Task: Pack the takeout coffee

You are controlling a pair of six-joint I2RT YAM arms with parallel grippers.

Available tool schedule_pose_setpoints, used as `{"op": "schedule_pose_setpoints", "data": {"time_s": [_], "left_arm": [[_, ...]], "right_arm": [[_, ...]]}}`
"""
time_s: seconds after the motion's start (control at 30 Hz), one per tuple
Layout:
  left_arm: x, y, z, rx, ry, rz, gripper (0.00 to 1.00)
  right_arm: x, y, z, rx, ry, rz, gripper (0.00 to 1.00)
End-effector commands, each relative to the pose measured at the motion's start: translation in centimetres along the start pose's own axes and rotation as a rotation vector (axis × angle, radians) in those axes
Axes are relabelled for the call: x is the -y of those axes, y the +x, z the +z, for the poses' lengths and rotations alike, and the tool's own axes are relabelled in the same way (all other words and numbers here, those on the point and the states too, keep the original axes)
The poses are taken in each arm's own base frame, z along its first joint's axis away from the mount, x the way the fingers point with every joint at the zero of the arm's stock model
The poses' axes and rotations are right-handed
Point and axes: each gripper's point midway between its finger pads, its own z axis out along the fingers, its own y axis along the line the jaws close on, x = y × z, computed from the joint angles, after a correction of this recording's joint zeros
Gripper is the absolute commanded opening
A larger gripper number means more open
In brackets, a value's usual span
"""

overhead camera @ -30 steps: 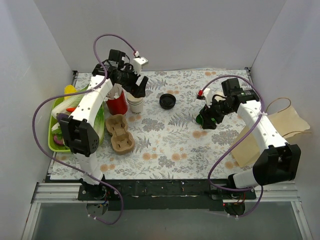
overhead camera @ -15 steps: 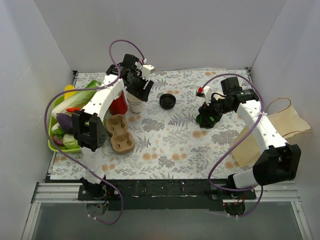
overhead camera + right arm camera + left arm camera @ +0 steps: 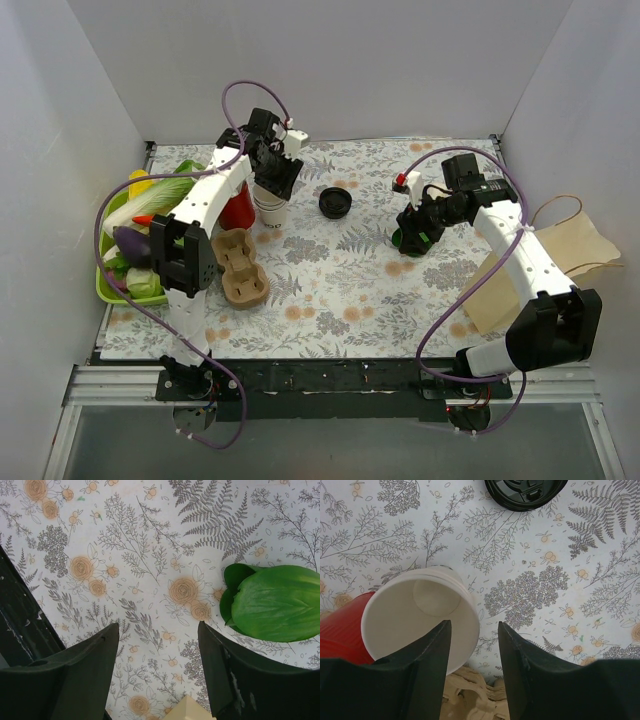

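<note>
**Top external view.** The left gripper (image 3: 275, 183) hangs over the lidless cream cup (image 3: 271, 210), which stands upright just to the right of the red cup (image 3: 236, 208). A loose black lid (image 3: 335, 203) lies farther right of the red cup, apart from both cups. A cardboard cup carrier (image 3: 243, 268) lies on the red cup's near side. The right gripper (image 3: 415, 232) is high above the table near a green leafy vegetable (image 3: 402, 240), well to the right of the red cup, and a brown paper bag (image 3: 565, 250) lies farther right again. The takeout coffee cup is the lidless cream cup; no lidded cup shows in any of the views.

**Left wrist view.** The left gripper (image 3: 474, 630) has its fingers partly apart. They straddle the lidless cream cup (image 3: 415, 615) at the wall away from the red cup (image 3: 340, 630), one finger over the mouth and one outside. A gap shows at the outer finger, so nothing is gripped.

**Right wrist view.** The right gripper (image 3: 157, 630) stands wide, with only the floral table cover (image 3: 150, 555) between its fingers. The green leafy vegetable (image 3: 280, 602) lies off to one side.

**Judged step.** The step in hand appears to be taking the open cup by its rim. The next move calls for a gentle pinch on the thin paper wall, then a lift that does not knock the red cup. Whether the loose black lid must go on first cannot be told.
</note>
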Motion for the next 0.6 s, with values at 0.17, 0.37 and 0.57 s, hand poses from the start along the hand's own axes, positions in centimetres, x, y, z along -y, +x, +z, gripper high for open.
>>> {"op": "schedule_pose_setpoints", "data": {"time_s": [0.17, 0.37, 0.57], "left_arm": [[0.09, -0.59, -0.37, 0.012, 0.014, 0.008, 0.33], [-0.08, -0.68, -0.27, 0.011, 0.006, 0.005, 0.24], [-0.13, -0.39, 0.06, -0.002, 0.008, 0.007, 0.23]], "right_arm": [[-0.2, -0.57, -0.33, 0.03, 0.017, -0.018, 0.72], [-0.11, -0.56, -0.26, 0.03, 0.019, -0.017, 0.72], [0.09, -0.46, -0.12, 0.027, 0.022, -0.017, 0.71]]}}
